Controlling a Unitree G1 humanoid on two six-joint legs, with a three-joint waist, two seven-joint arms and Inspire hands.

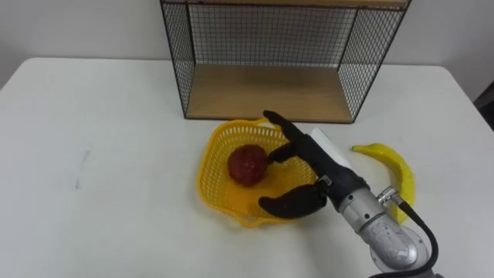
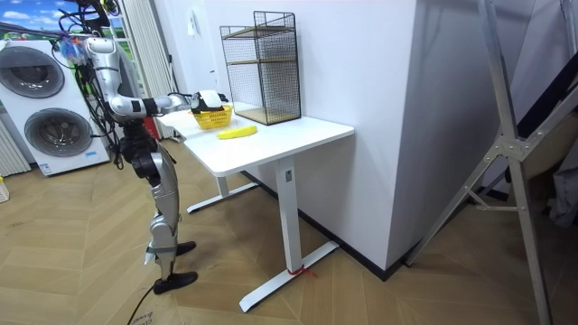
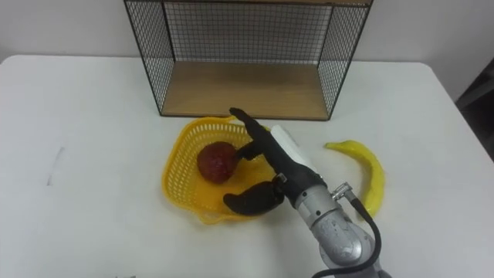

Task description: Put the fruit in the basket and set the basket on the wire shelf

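right hand [image 1: 316, 158]: you have it spread above the yellow basket [image 1: 207, 166]. the fingers reach straight toward the far rim and the thumb bends by the near rim. it grips nothing.
red fruit [image 1: 247, 164]: round, lying inside the basket, left of the palm. one finger is touching it or just beside it, and you cannot tell which.
banana [image 1: 395, 171]: on the white table [image 1: 100, 139], right of the basket and apart from it, toward the table's right edge.
basket: sits on the table near its middle, just in front of the wire shelf [image 1: 262, 93].
wire shelf: at the table's far edge, with black mesh walls, a wooden floor and its open side toward you.
stance: in the room view your robot stands upright at the table's end on the room view's left, one arm stretched out to the basket, with washing machines [image 2: 41, 135] behind it.
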